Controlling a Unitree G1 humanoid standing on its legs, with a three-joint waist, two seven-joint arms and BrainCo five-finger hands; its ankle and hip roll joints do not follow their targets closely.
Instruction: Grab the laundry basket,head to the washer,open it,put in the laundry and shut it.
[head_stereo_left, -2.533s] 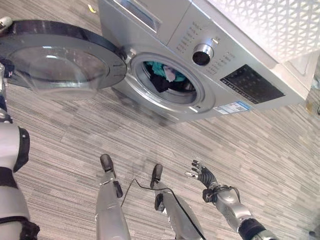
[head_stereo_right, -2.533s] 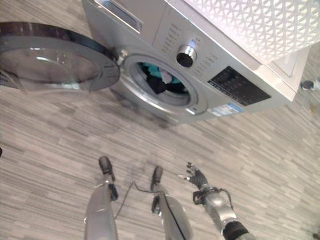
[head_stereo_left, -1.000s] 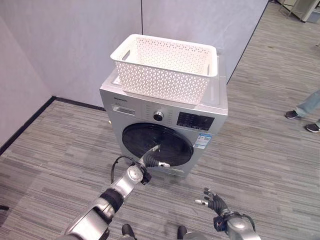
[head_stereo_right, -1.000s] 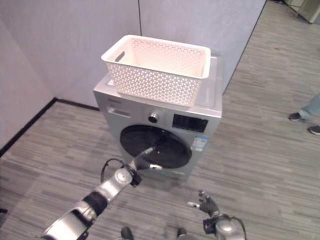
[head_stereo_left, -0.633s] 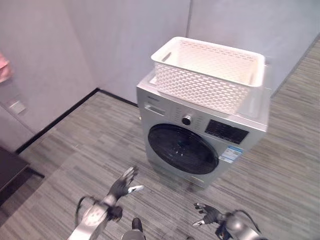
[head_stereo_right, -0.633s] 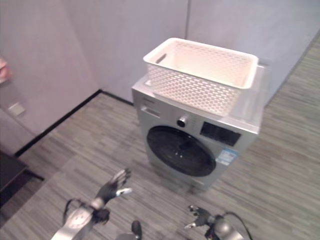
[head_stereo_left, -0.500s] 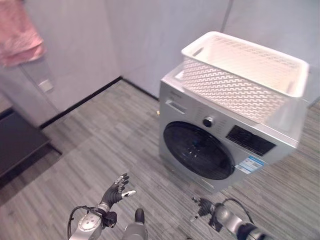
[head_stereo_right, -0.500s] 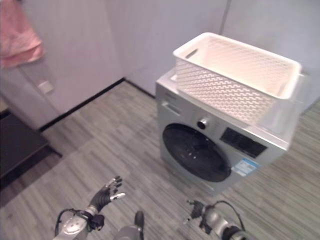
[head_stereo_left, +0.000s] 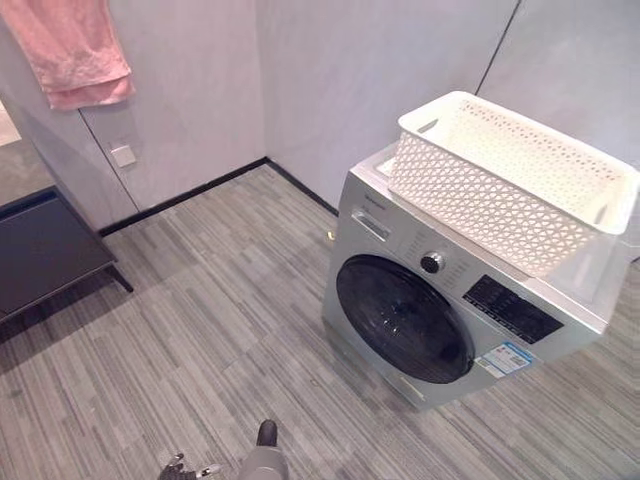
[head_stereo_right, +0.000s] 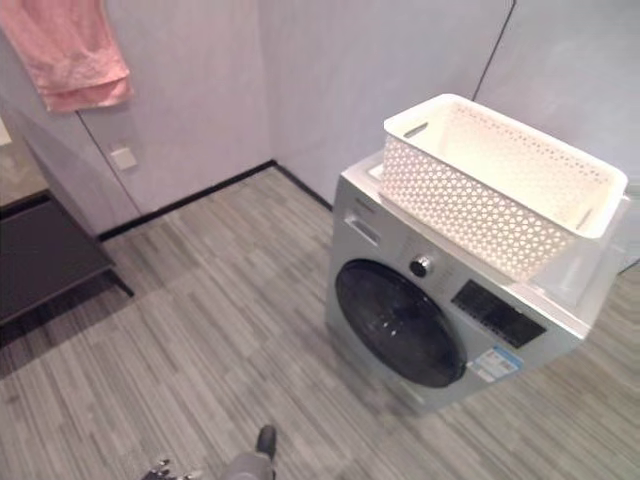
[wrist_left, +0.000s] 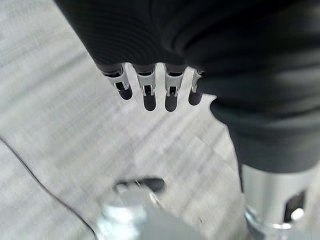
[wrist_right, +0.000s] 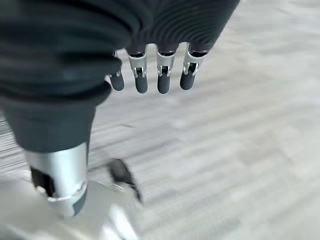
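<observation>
the silver washing machine (head_stereo_left: 400, 300) is standing against the grey wall (head_stereo_left: 370, 70), and its round dark door (head_stereo_left: 404, 318) is sitting shut against the front panel. the white laundry basket (head_stereo_left: 510, 180) is resting on top of the washer, tilted a touch toward the wall side, its lattice walls showing nothing inside from here. the control knob (head_stereo_left: 432, 263) is sitting just above the door, with the dark display panel (head_stereo_left: 512, 310) beside it.

down at the bottom edge, the left robot hand (head_stereo_left: 185, 468) is just peeking into the left eye view, well away from the washer; its own wrist view is showing the fingers (wrist_left: 149, 92) hanging straight and relaxed over the grey plank floor (head_stereo_left: 200, 330), holding nothing. the right robot hand (wrist_right: 150, 75) is doing the same in its wrist view, fingers loose and straight, nothing in them.

off to the left, a pink towel (head_stereo_left: 75, 50) is hanging on the wall, a small switch plate (head_stereo_left: 123, 155) is sitting below it, and a low dark bench (head_stereo_left: 45, 250) is standing beneath that.
</observation>
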